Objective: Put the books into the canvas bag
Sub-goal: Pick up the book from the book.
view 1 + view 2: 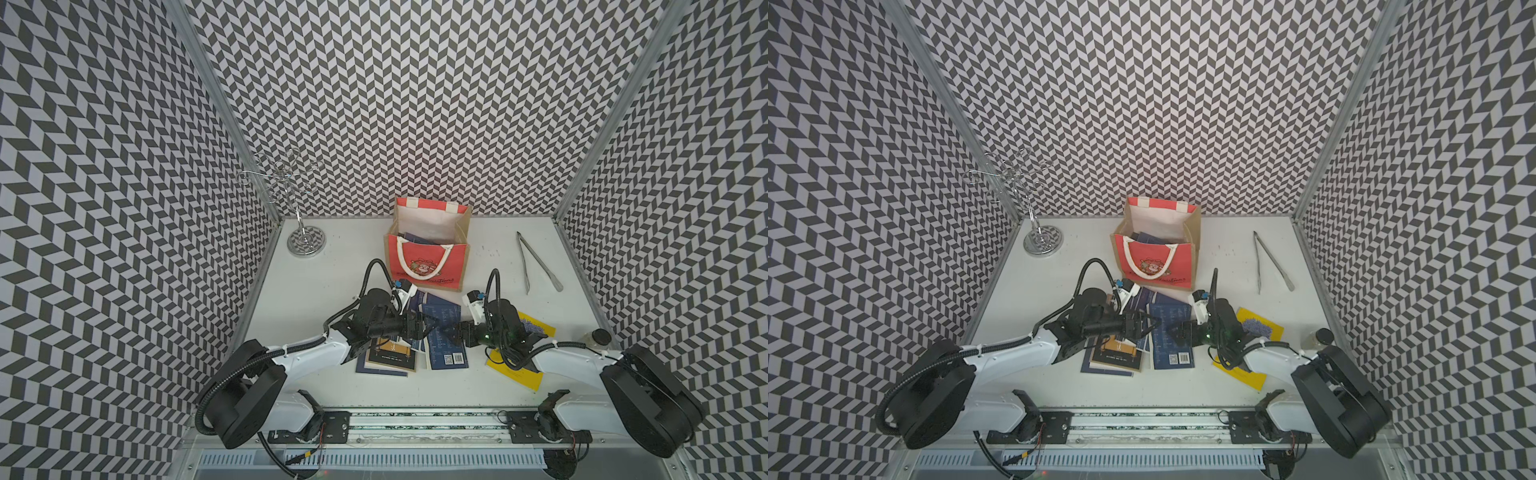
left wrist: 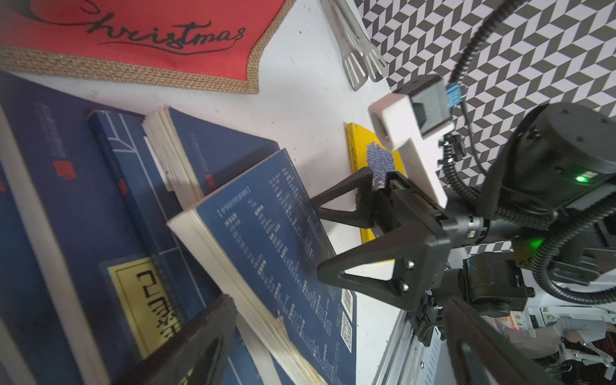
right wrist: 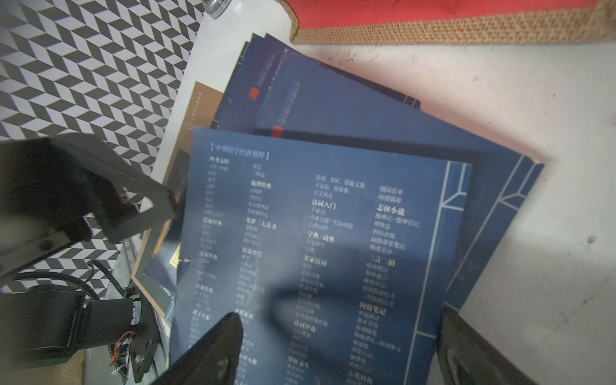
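The canvas bag (image 1: 428, 257) (image 1: 1156, 257) stands upright and open at mid-table, red front towards me, with navy books (image 1: 415, 240) inside. In front of it lies a fanned pile of navy books (image 1: 442, 332) (image 3: 333, 116). The top one (image 2: 266, 233) (image 3: 316, 216) shows white text, its page edge tilted up. My left gripper (image 1: 428, 326) (image 2: 340, 306) is open, its fingers astride that page edge. My right gripper (image 1: 455, 330) (image 3: 340, 315) is open over the opposite edge. A tan-and-black book (image 1: 392, 359) lies under the left arm, a yellow book (image 1: 515, 372) (image 2: 358, 140) under the right arm.
Metal tongs (image 1: 536, 262) (image 2: 360, 60) lie at the right of the bag. A wire stand on a round chrome base (image 1: 305, 241) is in the back left corner. A small bottle with a black cap (image 1: 598, 337) stands by the right wall. Patterned walls enclose three sides.
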`<state>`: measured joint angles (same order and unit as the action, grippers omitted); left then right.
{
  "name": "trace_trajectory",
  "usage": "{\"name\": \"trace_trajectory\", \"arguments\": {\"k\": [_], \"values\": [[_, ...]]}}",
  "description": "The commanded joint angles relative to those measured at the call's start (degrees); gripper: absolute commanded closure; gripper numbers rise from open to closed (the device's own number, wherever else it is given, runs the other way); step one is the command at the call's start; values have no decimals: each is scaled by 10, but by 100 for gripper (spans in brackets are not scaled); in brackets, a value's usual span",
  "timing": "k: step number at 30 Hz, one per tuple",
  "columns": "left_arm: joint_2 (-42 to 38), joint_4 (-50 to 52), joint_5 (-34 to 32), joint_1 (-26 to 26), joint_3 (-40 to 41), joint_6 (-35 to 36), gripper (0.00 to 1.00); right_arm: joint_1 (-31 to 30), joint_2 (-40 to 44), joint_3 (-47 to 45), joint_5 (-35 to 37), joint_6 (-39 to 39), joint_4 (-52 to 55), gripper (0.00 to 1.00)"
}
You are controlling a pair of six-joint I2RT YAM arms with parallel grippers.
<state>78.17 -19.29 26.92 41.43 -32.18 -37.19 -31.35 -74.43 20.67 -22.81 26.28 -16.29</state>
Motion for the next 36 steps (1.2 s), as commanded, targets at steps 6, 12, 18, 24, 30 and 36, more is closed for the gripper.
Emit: {"name": "trace_trajectory", "arguments": {"k": [6, 12, 18, 24, 30, 36], "values": [[36, 1, -3, -16, -14, -8, 5, -5, 9, -1, -9, -22, -39, 11], [40, -8, 4, -32, -8, -5, 5, -5, -3, 4, -26, -29, -50, 11], [64, 5, 18, -35, -28, 9, 7, -11, -8, 9, -43, -39, -64, 12], [83, 4, 32, -35, -38, 14, 14, -21, -25, 11, -54, -43, -71, 12], [95, 11, 28, -36, -47, 23, 26, -34, -39, 16, -62, -47, -76, 12], [110, 19, 11, -36, -60, 31, 35, -46, -57, 17, -68, -49, -81, 12]]}}
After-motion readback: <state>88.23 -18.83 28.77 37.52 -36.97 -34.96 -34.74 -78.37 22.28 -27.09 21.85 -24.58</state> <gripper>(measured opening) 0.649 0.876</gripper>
